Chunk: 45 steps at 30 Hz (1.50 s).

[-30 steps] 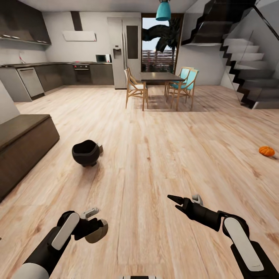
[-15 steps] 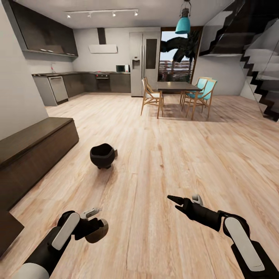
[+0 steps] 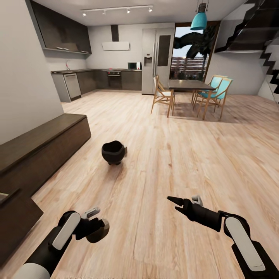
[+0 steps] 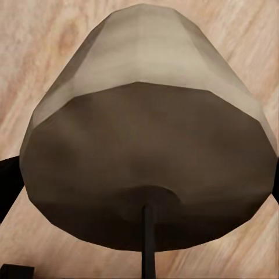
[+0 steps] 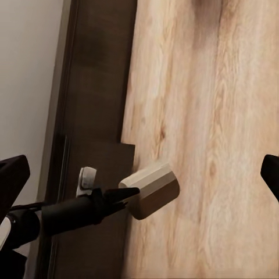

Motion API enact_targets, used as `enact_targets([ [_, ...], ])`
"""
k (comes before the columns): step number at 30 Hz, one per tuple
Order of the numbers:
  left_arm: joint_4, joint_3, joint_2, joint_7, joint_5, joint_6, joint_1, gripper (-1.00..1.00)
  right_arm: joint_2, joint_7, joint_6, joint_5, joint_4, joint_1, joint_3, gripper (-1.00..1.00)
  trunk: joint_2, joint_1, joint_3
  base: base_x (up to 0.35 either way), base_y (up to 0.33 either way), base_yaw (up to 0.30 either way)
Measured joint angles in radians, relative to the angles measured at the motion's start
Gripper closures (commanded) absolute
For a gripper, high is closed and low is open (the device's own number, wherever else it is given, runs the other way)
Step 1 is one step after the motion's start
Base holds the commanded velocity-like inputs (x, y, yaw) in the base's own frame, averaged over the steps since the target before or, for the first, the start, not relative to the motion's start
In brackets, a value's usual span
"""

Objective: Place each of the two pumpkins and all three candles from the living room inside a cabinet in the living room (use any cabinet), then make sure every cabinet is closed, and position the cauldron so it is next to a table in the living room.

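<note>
My left gripper (image 3: 94, 226) is shut on an olive-beige candle (image 3: 99, 231), held low over the floor; up close the candle (image 4: 145, 128) shows its pale side and darker end. In the right wrist view the same candle (image 5: 150, 189) hangs beside the dark-brown cabinet (image 5: 99, 87). That long cabinet (image 3: 42, 141) runs along the left wall, with one drawer (image 3: 17, 211) standing out at its near end. The black cauldron (image 3: 113, 152) stands on the floor ahead, with a small pale object (image 3: 124, 148) just behind it. My right gripper (image 3: 175, 204) is open and empty. The pumpkins are out of view.
A dining table (image 3: 190, 84) with wooden and teal chairs (image 3: 162, 95) stands at the back. Grey kitchen units (image 3: 97, 79) and a fridge (image 3: 157, 62) line the far wall. Stairs (image 3: 269, 50) rise at the right. Wide wooden floor (image 3: 186, 155) lies between.
The whole view has swung left: the cabinet and wall now take up more of the left side, and the orange pumpkin has left the right edge. Both arms keep their pose.
</note>
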Motion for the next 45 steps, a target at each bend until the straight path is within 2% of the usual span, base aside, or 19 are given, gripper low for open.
enact_targets([
  [8,0.0,-0.002,-0.004,0.0,-0.003,0.0,0.0,1.0,0.001,0.0,0.0,-0.001,-0.001,0.0,0.001,-1.0,0.056,-0.031,0.013,-0.186,0.0,0.168],
  [22,-0.007,0.005,-0.001,0.0,-0.002,0.0,0.0,1.0,0.006,-0.037,-0.004,0.014,0.0,0.0,0.004,-1.0,0.154,-0.084,0.036,-0.007,0.0,0.168],
  [37,-0.006,0.001,-0.003,0.0,-0.001,0.0,0.0,1.0,0.009,-0.036,-0.008,0.01,-0.002,0.0,0.001,-1.0,0.259,-0.142,0.061,0.0,0.0,0.164],
  [45,-0.006,0.003,-0.003,0.0,-0.001,0.0,0.0,1.0,0.007,-0.027,-0.014,-0.001,-0.01,0.0,-0.001,-1.0,0.315,-0.173,0.084,0.0,0.0,0.034],
])
